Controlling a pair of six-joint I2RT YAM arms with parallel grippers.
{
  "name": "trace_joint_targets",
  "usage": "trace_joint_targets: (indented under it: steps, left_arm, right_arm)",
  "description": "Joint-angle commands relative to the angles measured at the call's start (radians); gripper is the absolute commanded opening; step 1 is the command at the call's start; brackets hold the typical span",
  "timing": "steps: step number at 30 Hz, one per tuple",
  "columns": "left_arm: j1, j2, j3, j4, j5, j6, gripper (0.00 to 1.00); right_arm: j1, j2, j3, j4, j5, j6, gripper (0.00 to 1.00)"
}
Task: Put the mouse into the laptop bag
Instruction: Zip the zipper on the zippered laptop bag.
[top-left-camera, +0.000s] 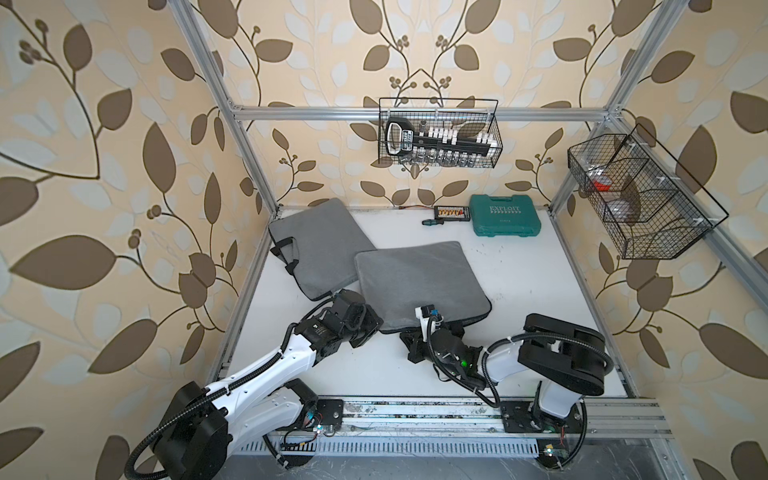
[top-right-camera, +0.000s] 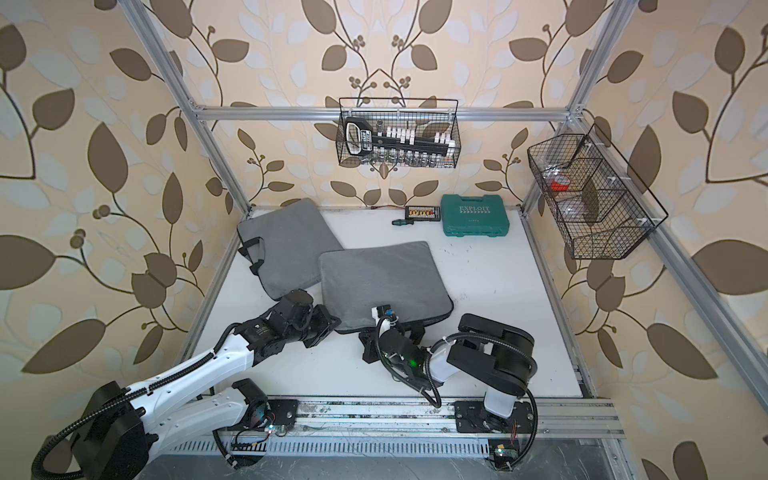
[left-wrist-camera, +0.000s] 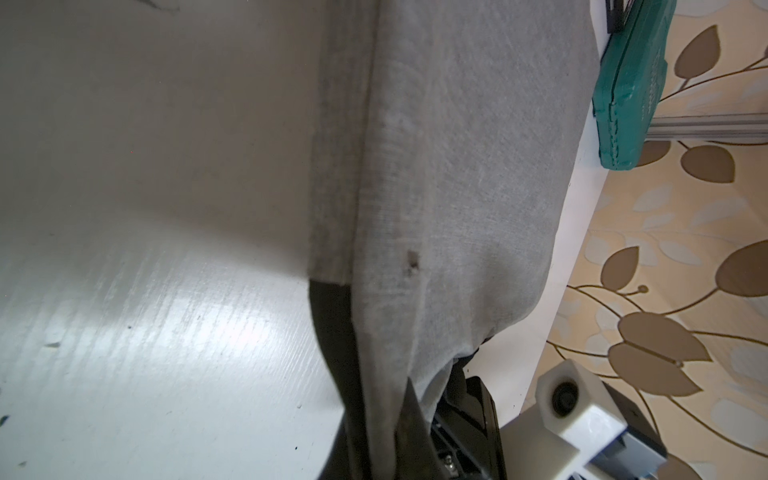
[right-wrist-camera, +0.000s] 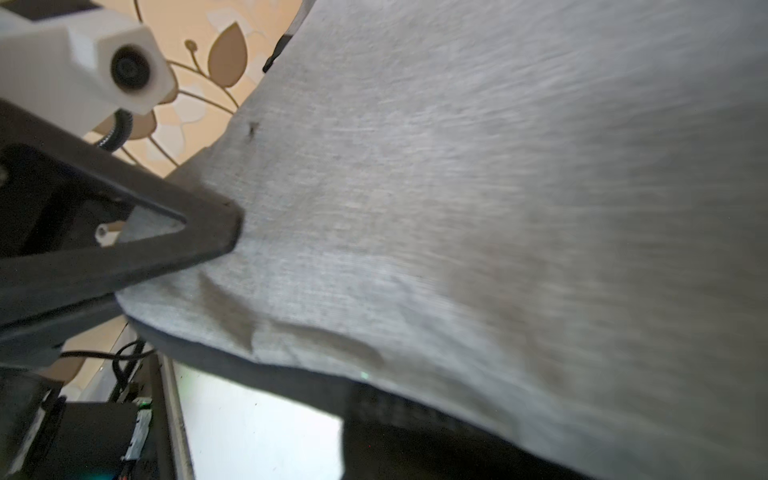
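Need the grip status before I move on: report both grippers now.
Left gripper: shut on the laptop bag, pinching its grey fabric.
Right gripper: shut at the bag's near edge; it holds the bag by its fabric.

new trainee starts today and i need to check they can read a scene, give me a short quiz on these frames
1. True or false: the mouse lies in plain sight on the white table.
2. What is the left gripper shut on? A) a screwdriver B) the near corner of the nearer laptop bag C) a wire basket
3. Fill in: the word printed on the green tool case is ____.

Key: 1 false; 2 B; 3 EXPLOIT.
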Motion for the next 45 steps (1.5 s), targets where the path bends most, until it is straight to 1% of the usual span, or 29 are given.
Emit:
trace_joint_targets:
  steps: [1, 3, 7, 11, 14, 16, 20, 23, 26, 29, 31, 32, 33, 34, 36, 37, 39, 41, 43, 45]
  left_arm:
    - [0.072, -0.066, -0.014, -0.004, -0.024, 0.031, 0.00]
    - [0.111, -0.095, -0.032, -0.007, -0.003, 0.040, 0.00]
    - [0.161, -0.126, -0.053, -0.012, 0.018, 0.052, 0.00]
    - [0.204, -0.104, -0.062, 0.009, 0.071, 0.062, 0.00]
    - [0.223, -0.084, -0.066, 0.026, 0.085, 0.068, 0.00]
    - [0.241, -0.070, -0.065, 0.031, 0.093, 0.074, 0.00]
    - [0.282, -0.024, -0.046, 0.055, 0.124, 0.097, 0.00]
    - [0.287, 0.054, 0.025, 0.043, 0.114, 0.131, 0.00]
    - [0.287, 0.171, 0.110, 0.084, 0.117, 0.162, 0.00]
    - [0.279, 0.342, 0.264, 0.081, 0.106, 0.217, 0.00]
    - [0.274, 0.452, 0.373, 0.073, 0.112, 0.252, 0.02]
    - [0.264, 0.534, 0.436, 0.039, 0.100, 0.265, 0.13]
    - [0.256, 0.584, 0.497, -0.006, 0.078, 0.265, 0.24]
    - [0.251, 0.613, 0.531, -0.018, 0.069, 0.261, 0.39]
    - [0.236, 0.645, 0.562, -0.021, 0.032, 0.245, 0.94]
    - [0.229, 0.655, 0.578, -0.031, 0.017, 0.248, 0.99]
    - [0.218, 0.686, 0.641, -0.106, 0.009, 0.277, 0.99]
    - [0.213, 0.693, 0.668, -0.171, 0.008, 0.288, 0.99]
    - [0.205, 0.652, 0.619, -0.180, 0.001, 0.278, 0.99]
    - [0.193, 0.566, 0.504, -0.170, -0.042, 0.251, 0.99]
  right_arm:
    - [-0.078, -0.091, -0.055, -0.330, 0.132, 0.163, 0.00]
    - [-0.133, -0.166, -0.111, -0.395, 0.125, 0.191, 0.00]
    - [-0.248, -0.283, -0.162, -0.512, 0.102, 0.223, 0.00]
    - [-0.357, -0.360, -0.187, -0.591, 0.073, 0.218, 0.00]
    - [-0.431, -0.434, -0.213, -0.632, 0.060, 0.219, 0.00]
    - [-0.460, -0.488, -0.236, -0.623, 0.038, 0.217, 0.00]
    - [-0.470, -0.606, -0.206, -0.769, 0.099, 0.238, 0.00]
    - [-0.480, -0.718, -0.206, -0.855, 0.121, 0.236, 0.00]
    - [-0.482, -0.824, -0.217, -0.913, 0.118, 0.241, 0.00]
    - [-0.479, -0.884, -0.242, -0.899, 0.074, 0.234, 0.00]
    - [-0.462, -0.881, -0.255, -0.868, 0.048, 0.230, 0.00]
    - [-0.446, -0.868, -0.251, -0.859, 0.045, 0.230, 0.00]
    - [-0.429, -0.847, -0.242, -0.849, 0.046, 0.230, 0.00]
    - [-0.405, -0.828, -0.236, -0.838, 0.053, 0.233, 0.00]
    - [-0.350, -0.774, -0.213, -0.805, 0.058, 0.236, 0.00]
    - [-0.328, -0.748, -0.202, -0.784, 0.055, 0.234, 0.00]
    - [-0.276, -0.681, -0.161, -0.755, 0.058, 0.235, 0.00]
    - [-0.219, -0.619, -0.121, -0.732, 0.073, 0.234, 0.00]
    - [-0.169, -0.553, -0.072, -0.704, 0.076, 0.221, 0.00]
    - [-0.121, -0.481, -0.023, -0.670, 0.073, 0.203, 0.00]
